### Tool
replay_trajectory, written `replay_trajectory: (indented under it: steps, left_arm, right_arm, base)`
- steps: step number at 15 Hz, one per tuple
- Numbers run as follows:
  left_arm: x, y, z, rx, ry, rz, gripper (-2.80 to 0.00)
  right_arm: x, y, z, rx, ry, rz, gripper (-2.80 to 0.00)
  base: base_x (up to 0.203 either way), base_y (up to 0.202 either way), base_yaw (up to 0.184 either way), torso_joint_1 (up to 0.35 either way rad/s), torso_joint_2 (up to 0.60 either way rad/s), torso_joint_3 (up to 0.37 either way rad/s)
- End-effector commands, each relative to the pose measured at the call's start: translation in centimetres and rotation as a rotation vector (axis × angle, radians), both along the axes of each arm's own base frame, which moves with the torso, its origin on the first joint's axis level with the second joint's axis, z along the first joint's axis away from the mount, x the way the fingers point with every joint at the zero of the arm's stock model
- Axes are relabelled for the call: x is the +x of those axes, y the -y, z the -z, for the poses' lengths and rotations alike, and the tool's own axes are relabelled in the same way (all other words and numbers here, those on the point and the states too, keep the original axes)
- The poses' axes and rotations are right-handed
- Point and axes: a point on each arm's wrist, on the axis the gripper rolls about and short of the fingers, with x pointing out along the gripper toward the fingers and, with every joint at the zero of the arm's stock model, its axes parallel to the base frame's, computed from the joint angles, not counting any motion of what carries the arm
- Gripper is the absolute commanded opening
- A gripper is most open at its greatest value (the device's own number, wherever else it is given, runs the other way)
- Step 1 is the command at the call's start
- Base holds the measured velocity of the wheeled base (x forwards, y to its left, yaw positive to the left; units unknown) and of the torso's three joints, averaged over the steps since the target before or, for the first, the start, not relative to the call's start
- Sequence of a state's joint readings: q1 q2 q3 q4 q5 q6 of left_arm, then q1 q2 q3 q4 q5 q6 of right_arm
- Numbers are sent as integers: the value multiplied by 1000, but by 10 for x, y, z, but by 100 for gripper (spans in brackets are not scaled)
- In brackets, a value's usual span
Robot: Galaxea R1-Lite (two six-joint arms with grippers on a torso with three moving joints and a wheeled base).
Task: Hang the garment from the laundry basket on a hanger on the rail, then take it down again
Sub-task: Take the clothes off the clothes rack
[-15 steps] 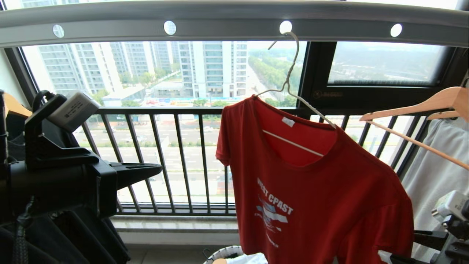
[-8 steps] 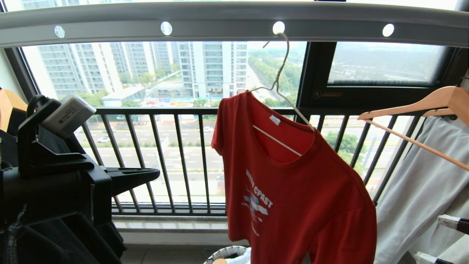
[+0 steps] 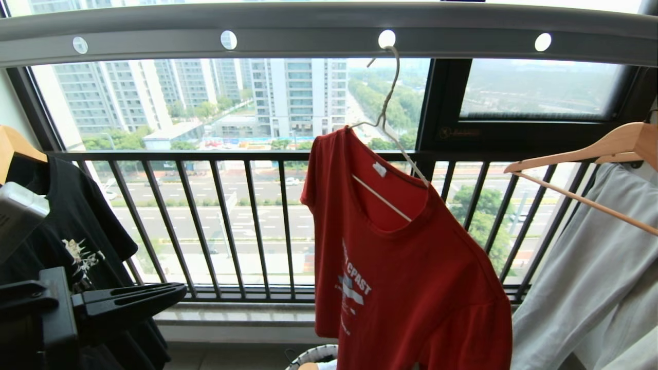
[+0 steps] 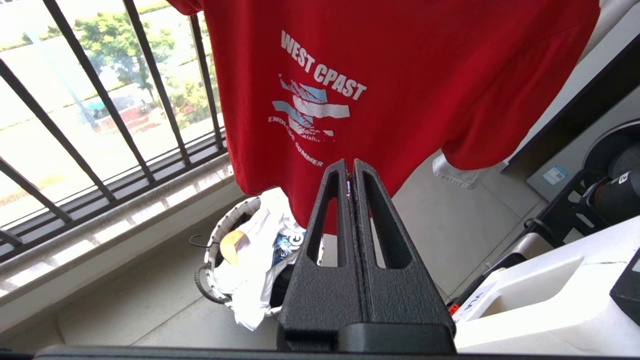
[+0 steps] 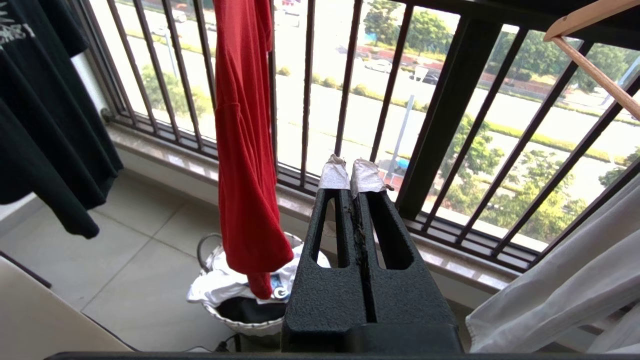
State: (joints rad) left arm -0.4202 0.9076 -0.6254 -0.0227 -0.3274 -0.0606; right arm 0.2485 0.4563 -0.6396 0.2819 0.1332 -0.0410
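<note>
Balcony; both grippers' fingers (image 4: 350,172) together, empty

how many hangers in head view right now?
4, maybe more out of frame. Wire hanger hooked in a rail hole, carrying the red T-shirt. Two wooden hangers far right. Another wooden hanger far left, under the black T-shirt.

Black barred balcony railing (image 3: 247,226) runs across the far side, tower blocks (image 3: 303,97) and a road beyond it. Black T-shirt with white print (image 3: 77,246) hangs far left on a light-wood hanger (image 3: 18,144). Two more light-wood hangers (image 3: 591,154) at right, a pale grey-white garment (image 3: 586,288) draped below them; tiled floor (image 5: 130,280) underneath.
</note>
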Motion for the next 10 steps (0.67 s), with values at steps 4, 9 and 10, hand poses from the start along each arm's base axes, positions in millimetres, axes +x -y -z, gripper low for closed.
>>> replay_trajectory:
  steps: [4, 9, 10]
  left_arm:
    - [-91, -41, 26, -105, 207, -237, -280]
    - [-133, -39, 31, -122, 264, -502, -280]
    - [-136, -39, 32, -125, 269, -503, -280]
  right_arm:
    - [-60, 7, -4, 83, 47, 124, -280]
    - [-96, 13, -20, 106, 0, 210, -280]
    - [-100, 14, -20, 99, -19, 234, -280]
  base:
    - [0, 0, 0, 0, 0, 0]
    - [0, 0, 0, 0, 0, 0]
    - [0, 0, 0, 0, 0, 0]
